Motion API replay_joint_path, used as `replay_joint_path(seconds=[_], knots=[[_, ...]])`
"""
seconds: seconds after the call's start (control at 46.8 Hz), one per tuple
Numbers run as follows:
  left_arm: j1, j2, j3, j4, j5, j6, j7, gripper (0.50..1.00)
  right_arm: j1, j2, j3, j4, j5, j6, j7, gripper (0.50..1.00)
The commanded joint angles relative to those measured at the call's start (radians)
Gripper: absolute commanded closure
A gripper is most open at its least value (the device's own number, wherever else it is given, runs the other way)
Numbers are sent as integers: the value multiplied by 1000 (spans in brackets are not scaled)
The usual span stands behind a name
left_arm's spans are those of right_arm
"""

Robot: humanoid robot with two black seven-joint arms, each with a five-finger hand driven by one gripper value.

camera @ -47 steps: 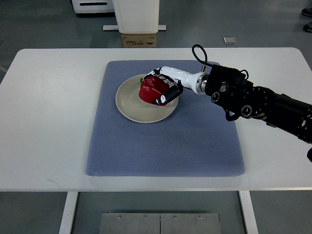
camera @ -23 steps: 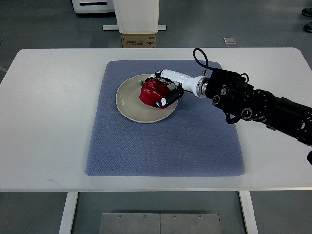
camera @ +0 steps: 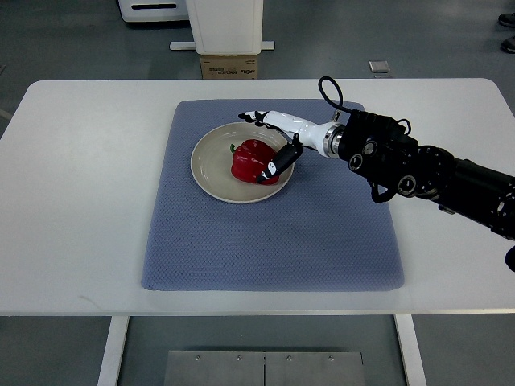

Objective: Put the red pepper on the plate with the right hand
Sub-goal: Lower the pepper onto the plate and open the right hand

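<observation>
A red pepper [camera: 253, 162] with a green stem rests on the beige plate [camera: 211, 169], on its right half. My right hand [camera: 269, 138] reaches in from the right and is open around the pepper's right side. Its white fingers [camera: 259, 118] spread above the pepper, and the dark thumb tip [camera: 275, 166] lies against the pepper's lower right. The black forearm [camera: 418, 170] stretches across the mat's upper right corner. My left arm is out of view.
The plate sits on a blue-grey mat [camera: 269, 233] in the middle of a white table [camera: 80, 201]. Beyond the table's far edge stand a cardboard box [camera: 229, 66] and a white post base [camera: 225, 24].
The hand's fingers have spread off the pepper, which now lies on the plate. The pepper has settled slightly lower on the plate than one second ago.
</observation>
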Motion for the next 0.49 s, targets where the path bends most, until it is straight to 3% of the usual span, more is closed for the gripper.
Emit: replay_joint_path(seconds=[0.0, 0.47], knots=[[0, 0, 0, 0, 0, 0, 0, 500, 2, 0, 22, 0, 0, 0, -1, 505], [0, 0, 0, 0, 0, 0, 0, 500, 8, -6, 192, 5, 43, 5, -11, 502]])
